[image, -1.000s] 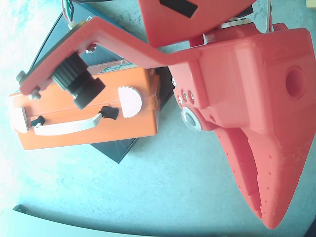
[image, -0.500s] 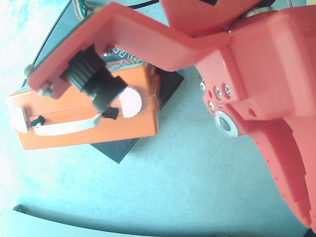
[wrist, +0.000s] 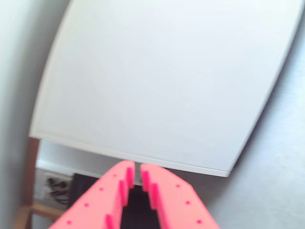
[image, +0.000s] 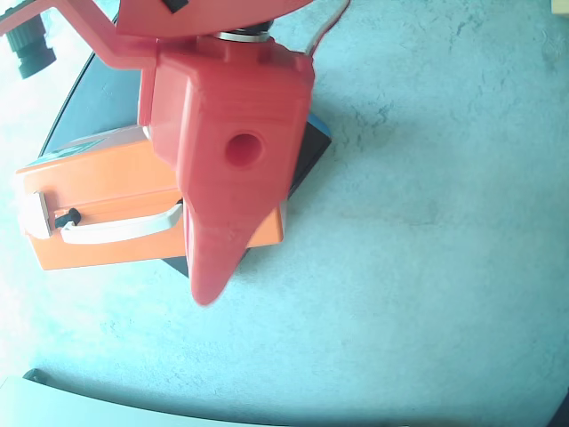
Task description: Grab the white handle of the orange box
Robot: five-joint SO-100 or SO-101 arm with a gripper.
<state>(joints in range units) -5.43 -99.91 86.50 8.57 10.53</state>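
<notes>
The red gripper (wrist: pixel 136 168) has its 2 fingers nearly together, a thin slit between the tips, and nothing is held. In the wrist view it points away from the table toward a large white panel (wrist: pixel 162 81), so the target is out of that camera's sight. In the overhead view the gripper (image: pixel 206 289) hangs above the orange box (image: pixel 98 182), which lies on a black board (image: pixel 89 98). The white handle (image: pixel 120 229) runs along the near side of the box, its right end hidden under the red arm. To do this well, I judge the wrist should tilt down, the fingers open wide, then straddle the bar midway and close
</notes>
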